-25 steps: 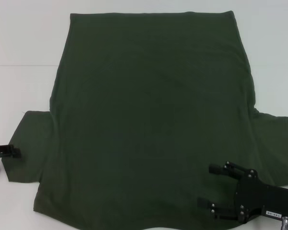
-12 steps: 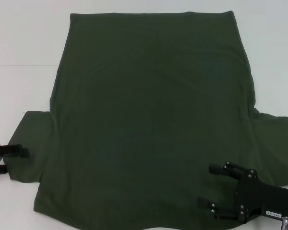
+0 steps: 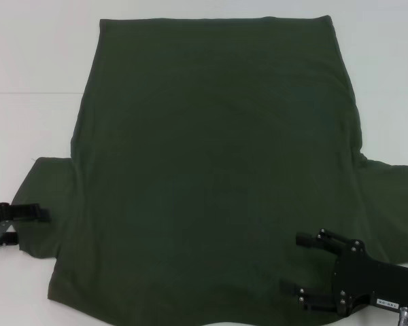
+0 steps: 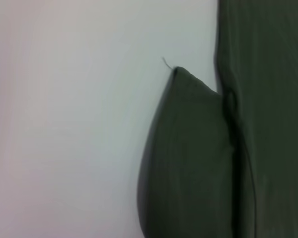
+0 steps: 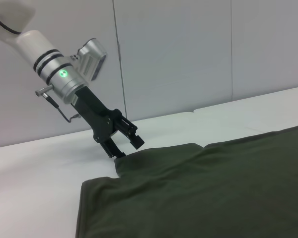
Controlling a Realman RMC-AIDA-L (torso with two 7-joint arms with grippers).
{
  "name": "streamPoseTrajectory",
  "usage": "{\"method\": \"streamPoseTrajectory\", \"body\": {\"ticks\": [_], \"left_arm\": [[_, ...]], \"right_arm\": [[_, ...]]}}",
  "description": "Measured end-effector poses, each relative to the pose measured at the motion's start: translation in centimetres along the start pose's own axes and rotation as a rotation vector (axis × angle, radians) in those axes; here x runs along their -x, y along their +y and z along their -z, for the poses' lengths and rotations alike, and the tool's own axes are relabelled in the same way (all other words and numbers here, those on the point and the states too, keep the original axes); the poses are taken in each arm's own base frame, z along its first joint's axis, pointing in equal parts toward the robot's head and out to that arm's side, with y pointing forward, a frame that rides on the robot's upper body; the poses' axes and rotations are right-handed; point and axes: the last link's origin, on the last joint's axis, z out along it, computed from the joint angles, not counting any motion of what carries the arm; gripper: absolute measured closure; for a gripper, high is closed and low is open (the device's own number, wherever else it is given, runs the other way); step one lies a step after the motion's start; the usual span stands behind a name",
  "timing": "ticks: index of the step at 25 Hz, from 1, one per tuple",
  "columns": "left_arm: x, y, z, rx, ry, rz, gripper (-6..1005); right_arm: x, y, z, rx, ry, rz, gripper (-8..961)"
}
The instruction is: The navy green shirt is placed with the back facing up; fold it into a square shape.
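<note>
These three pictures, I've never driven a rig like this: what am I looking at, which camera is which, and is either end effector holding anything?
This is a two-armed robot at a white table. The wide picture comes from its head, looking down. The navy green shirt lies spread flat, plain side up.

The left end effector is at the edge of the shirt's left sleeve. The right wrist camera looks across the table and shows this from the side: the left end effector has its fingers open, straddling the sleeve edge. It has not closed on the cloth.

The left wrist camera looks down at that same sleeve and shows none of its own fingers.

The right end effector is open over the shirt's near right part, holding nothing.
</note>
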Motion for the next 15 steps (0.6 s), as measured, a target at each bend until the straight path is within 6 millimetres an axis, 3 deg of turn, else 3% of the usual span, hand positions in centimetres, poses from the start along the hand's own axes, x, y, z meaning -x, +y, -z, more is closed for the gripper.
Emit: {"method": "streamPoseTrajectory", "body": {"ticks": [13,15], "left_arm": [[-0.20,0.72,-0.81,0.003,-0.006,-0.032,85],[-0.26,0.76,-0.88,-0.008,-0.009,-0.077,200]], "right_arm": [[0.02,0.01,0.00,0.001,-0.002,0.000,29],[0.03,0.01,0.00,0.000,-0.002,0.000,29]]}}
